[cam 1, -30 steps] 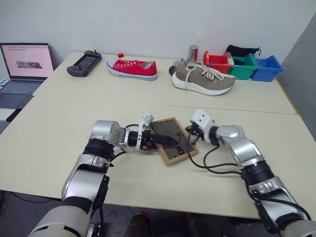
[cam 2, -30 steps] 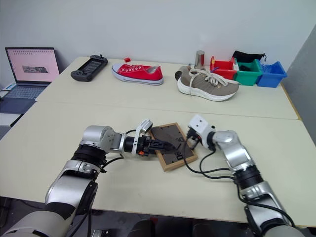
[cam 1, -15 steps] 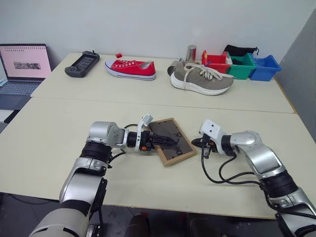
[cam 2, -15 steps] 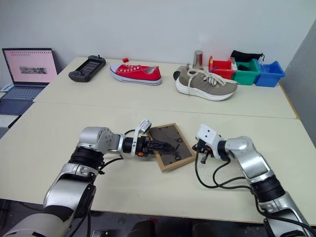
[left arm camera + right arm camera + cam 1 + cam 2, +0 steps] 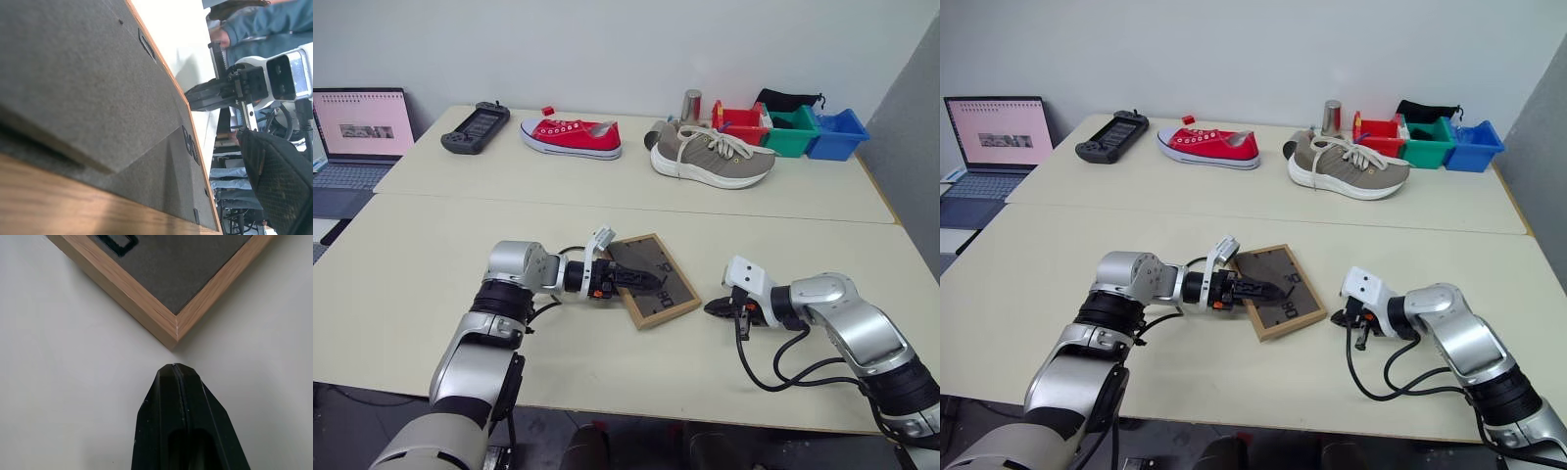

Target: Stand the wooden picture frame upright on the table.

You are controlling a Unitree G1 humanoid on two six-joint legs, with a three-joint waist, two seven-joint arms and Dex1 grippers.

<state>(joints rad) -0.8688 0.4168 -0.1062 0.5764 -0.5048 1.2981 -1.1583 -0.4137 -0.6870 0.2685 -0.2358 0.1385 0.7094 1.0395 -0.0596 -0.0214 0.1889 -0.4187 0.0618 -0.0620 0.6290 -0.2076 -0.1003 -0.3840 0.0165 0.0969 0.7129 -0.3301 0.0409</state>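
I see the wooden picture frame lying back-up near the middle of the surface, unmoved; my left end effector stays spread wide over its dark back panel; my right end effector, fingers pressed together, has drawn away from the frame's right corner and now sits apart from it.

The wooden picture frame shows its grey back, with the right gripper beyond its edge.
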